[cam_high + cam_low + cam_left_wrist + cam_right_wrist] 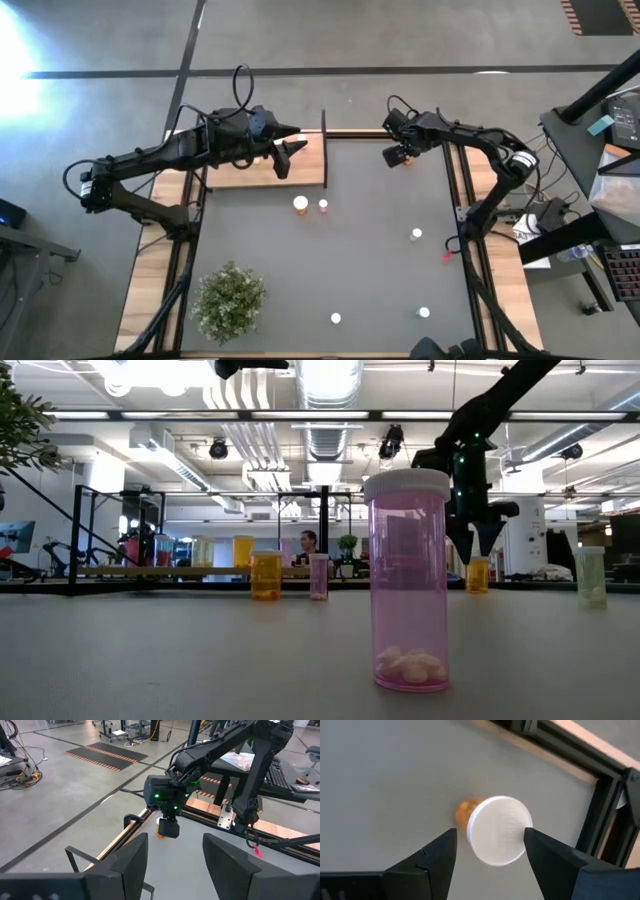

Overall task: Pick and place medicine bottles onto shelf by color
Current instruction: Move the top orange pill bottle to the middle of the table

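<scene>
An orange medicine bottle (492,830) with a white cap stands upright on the dark table (380,250) near its far right corner, and the right gripper (490,847) hangs directly above it, its two dark fingers (437,857) spread on either side of the cap without touching it; nothing is held. From the low view the same bottle (478,575) stands on the tabletop just under the fingertips of that gripper (477,545). The shelf (300,165), a light-wood board with thin black rods, lies at the far left corner of the table, and the left gripper (284,160) hovers over it, its fingers (127,865) parted and empty. Just off the near edge of the shelf, an orange bottle (300,205) and a small pink one (323,206) stand side by side, a little apart. A pale bottle (416,235) stands nearer the right edge, about midway along it, and two more white-capped bottles stand near the near edge, one (335,319) around its middle and one (423,313) toward the near right corner. In the low view a pink bottle (408,585) with white pills at its bottom stands upright, close to the camera. A green bushy plant (230,298) sits at the near left corner of the table.
</scene>
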You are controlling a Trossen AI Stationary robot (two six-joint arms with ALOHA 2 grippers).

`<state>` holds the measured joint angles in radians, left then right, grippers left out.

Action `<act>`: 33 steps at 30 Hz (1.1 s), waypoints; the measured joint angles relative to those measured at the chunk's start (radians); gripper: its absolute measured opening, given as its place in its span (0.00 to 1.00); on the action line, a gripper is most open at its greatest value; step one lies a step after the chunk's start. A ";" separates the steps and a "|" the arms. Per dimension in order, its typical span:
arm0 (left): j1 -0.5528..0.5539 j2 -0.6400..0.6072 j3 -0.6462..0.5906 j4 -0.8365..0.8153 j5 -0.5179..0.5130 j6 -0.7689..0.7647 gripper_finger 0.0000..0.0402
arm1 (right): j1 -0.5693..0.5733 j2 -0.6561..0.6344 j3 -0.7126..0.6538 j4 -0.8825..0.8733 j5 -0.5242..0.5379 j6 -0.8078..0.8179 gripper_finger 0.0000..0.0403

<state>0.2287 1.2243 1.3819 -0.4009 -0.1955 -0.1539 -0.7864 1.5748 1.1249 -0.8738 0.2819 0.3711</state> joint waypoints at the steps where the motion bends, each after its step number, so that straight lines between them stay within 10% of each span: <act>1: 0.000 0.000 0.000 0.000 0.000 0.000 0.43 | -0.001 0.001 0.000 0.003 0.001 -0.007 0.55; 33: 0.000 0.000 0.000 0.001 -0.001 0.001 0.43 | -0.002 -0.085 0.089 0.019 -0.071 0.011 0.55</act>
<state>0.2287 1.2243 1.3819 -0.4004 -0.1963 -0.1533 -0.7879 1.4895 1.2136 -0.8547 0.2114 0.3817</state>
